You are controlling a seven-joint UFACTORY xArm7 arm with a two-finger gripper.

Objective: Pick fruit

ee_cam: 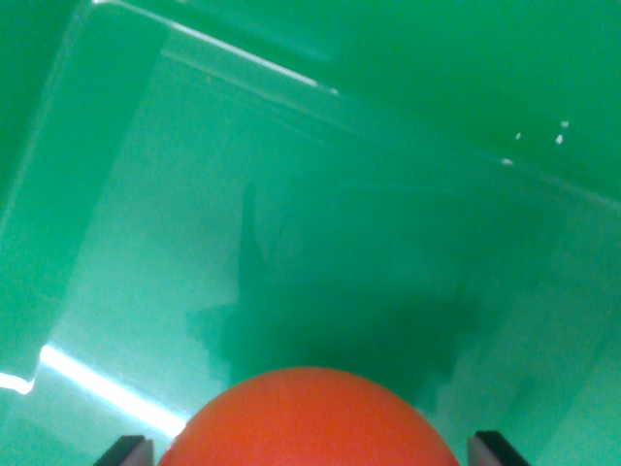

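A round orange-red fruit (312,417) fills the bottom centre of the wrist view, close to the camera. My gripper (312,452) is shut on it: a dark fingertip (126,451) shows at the fruit's left and another (499,449) at its right. The lower part of the fruit and the contact points are cut off by the frame edge. The fruit hangs above the floor of a green plastic bin (320,214), where a dark shadow of the gripper and fruit falls.
The bin's walls rise at the wrist view's left (39,194) and along the top right (466,78). Bright glare streaks cross the floor at lower left and along the far wall's base.
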